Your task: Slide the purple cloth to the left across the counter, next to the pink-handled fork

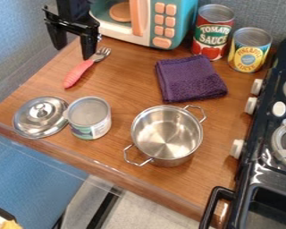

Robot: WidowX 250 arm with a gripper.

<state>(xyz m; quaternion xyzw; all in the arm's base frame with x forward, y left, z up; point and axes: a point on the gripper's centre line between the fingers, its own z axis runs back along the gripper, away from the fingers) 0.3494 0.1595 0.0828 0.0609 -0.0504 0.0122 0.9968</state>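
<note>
Pincer: one, spread, near the fork. Fork: one, lying on the table; best pinched squarely across its pink handle.

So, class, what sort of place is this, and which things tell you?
It looks like a play kitchen corner: a toy microwave stands at the back, a black stove is on the right, and a metal pot sits on the wooden counter.

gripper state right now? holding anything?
Gripper: open, holding nothing; one fingertip appears close to the pink-handled fork, contact can't be told.
</note>
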